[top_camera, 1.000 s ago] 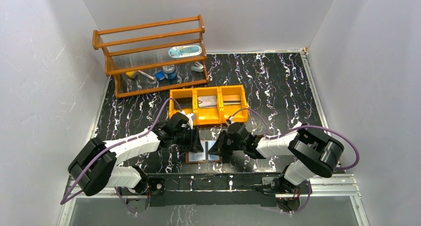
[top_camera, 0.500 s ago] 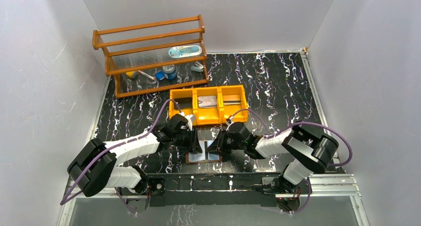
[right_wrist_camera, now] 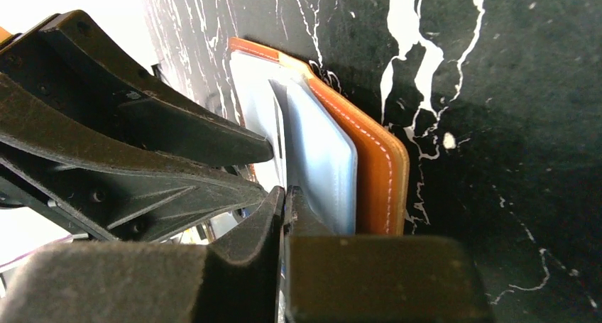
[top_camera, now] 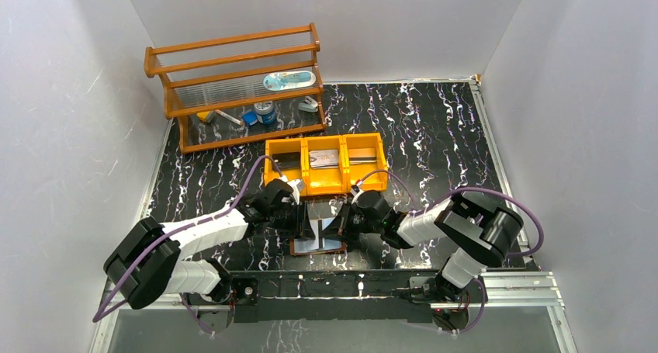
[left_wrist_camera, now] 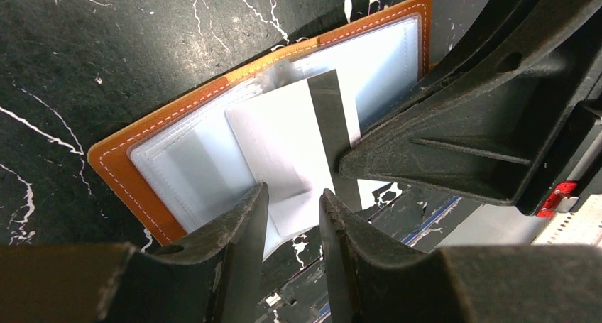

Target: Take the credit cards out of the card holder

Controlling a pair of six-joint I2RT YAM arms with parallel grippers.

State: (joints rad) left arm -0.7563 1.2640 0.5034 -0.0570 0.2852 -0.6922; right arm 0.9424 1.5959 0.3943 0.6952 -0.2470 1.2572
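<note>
The card holder (top_camera: 318, 247) lies open on the black table near its front edge, brown leather (left_wrist_camera: 119, 152) round pale grey-blue sleeves (right_wrist_camera: 323, 152). A white credit card (left_wrist_camera: 280, 135) with a dark stripe sticks partly out of a sleeve and tilts up (top_camera: 316, 215). My right gripper (right_wrist_camera: 285, 195) is shut on that card's edge, and it reaches in from the right in the left wrist view (left_wrist_camera: 454, 138). My left gripper (left_wrist_camera: 292, 204) is open, with one finger on each side of the card's lower corner. It also shows in the right wrist view (right_wrist_camera: 142, 145).
An orange three-compartment tray (top_camera: 326, 188) stands just behind the grippers, with flat items in all three compartments. A wooden rack (top_camera: 233, 89) with small items stands at the back left. A metal rail (top_camera: 334, 285) runs along the near edge.
Both grippers have stayed in about the same place over the card holder, and the card stands a little higher out of the sleeve. The right arm's elbow has swung left.
</note>
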